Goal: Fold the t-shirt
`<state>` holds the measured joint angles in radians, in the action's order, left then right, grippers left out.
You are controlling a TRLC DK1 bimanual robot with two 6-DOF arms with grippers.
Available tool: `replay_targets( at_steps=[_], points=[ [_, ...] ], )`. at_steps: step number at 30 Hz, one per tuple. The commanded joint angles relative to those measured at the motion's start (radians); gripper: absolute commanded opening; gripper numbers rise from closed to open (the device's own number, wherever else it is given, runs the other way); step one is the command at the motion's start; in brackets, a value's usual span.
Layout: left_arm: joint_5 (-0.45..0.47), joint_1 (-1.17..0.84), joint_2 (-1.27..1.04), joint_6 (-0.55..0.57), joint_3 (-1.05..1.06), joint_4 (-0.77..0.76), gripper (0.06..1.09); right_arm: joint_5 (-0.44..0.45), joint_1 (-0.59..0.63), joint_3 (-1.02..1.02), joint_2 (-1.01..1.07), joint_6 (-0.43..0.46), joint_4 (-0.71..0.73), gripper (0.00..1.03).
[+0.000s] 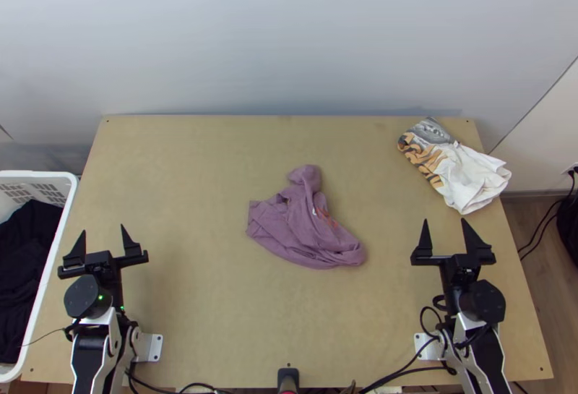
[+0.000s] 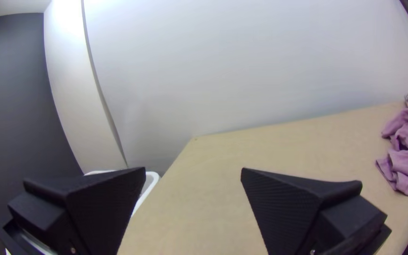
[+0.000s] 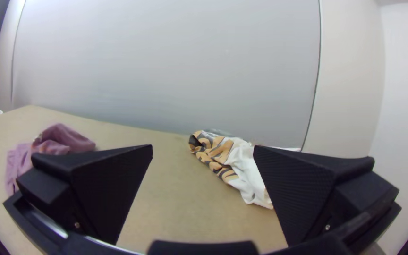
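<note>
slanting from left to near-right, purple t-shirt (image 1: 303,231)

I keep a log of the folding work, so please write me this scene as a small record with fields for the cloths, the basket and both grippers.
purple shirt: bunched, around the middle of the table
white cloth: crumpled, orange and grey print, at the table's far right corner
basket: white, beside the table's left edge, dark cloth inside
left gripper: open, holding nothing
right gripper: open, holding nothing
fold state: not folded
</note>
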<state>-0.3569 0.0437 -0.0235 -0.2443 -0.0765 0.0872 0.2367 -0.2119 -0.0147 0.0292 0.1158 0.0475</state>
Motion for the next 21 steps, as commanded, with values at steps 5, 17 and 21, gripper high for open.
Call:
replay_targets(
  at_steps=[5,17,21],
  points=[
    [0.009,-0.004,0.023,0.042,0.030,0.014,1.04,0.000,-0.081,0.012,-0.032,-0.016,-0.005,0.99],
    [0.010,-0.004,0.023,0.042,0.030,0.014,1.04,0.001,-0.147,0.012,-0.032,-0.016,-0.005,0.99],
    [0.010,-0.004,0.025,0.042,0.030,0.014,1.04,0.001,-0.162,0.012,-0.032,-0.016,-0.005,0.99]
  ],
)
